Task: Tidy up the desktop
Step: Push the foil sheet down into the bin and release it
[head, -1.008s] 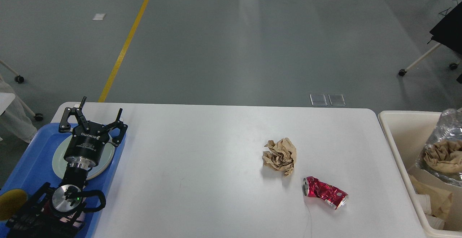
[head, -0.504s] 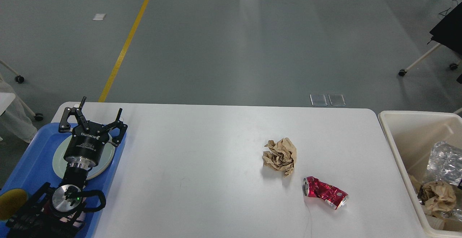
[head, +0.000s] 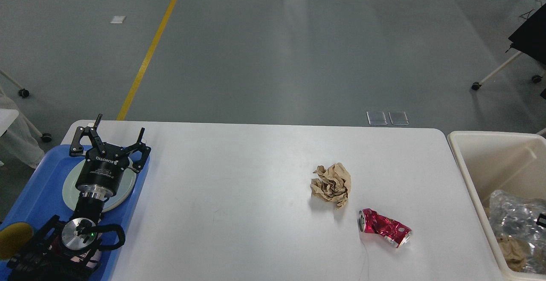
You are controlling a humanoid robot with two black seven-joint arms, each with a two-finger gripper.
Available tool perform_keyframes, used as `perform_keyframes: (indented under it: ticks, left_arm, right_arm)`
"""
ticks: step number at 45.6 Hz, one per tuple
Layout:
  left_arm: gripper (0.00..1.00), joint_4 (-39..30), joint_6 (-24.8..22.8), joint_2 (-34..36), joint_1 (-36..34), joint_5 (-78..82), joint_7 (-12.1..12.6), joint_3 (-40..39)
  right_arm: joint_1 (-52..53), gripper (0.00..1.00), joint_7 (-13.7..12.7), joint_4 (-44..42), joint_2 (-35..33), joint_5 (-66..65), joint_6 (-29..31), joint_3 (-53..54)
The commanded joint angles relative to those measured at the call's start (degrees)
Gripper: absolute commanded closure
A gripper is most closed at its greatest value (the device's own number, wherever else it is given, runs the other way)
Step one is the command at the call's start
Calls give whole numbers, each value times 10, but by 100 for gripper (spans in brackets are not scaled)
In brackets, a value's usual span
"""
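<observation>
The left pincer hangs wide open and empty over the blue tray; right of it on the tabletop lie crumpled paper and a crushed can.

Table: white, matte, rectangular with rounded corners, sitting level and filling most of the lower view. Far edge is running across mid-frame; near edge is getting cut off at the bottom. Mostly bare surface, faint scuffs showing left of centre.
</observation>
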Motion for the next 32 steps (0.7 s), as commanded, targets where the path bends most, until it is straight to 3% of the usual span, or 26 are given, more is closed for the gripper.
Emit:
perform_keyframes:
  ticks: [1,32]
  left_arm:
    - [3,0,0,0,0,0,0,0]
    - [3,0,0,0,0,0,0,0]
  right_arm:
    - [0,0,0,6,2,-1,-2,1]
    - [65,0,-29,50,-15,-16,34,-1]
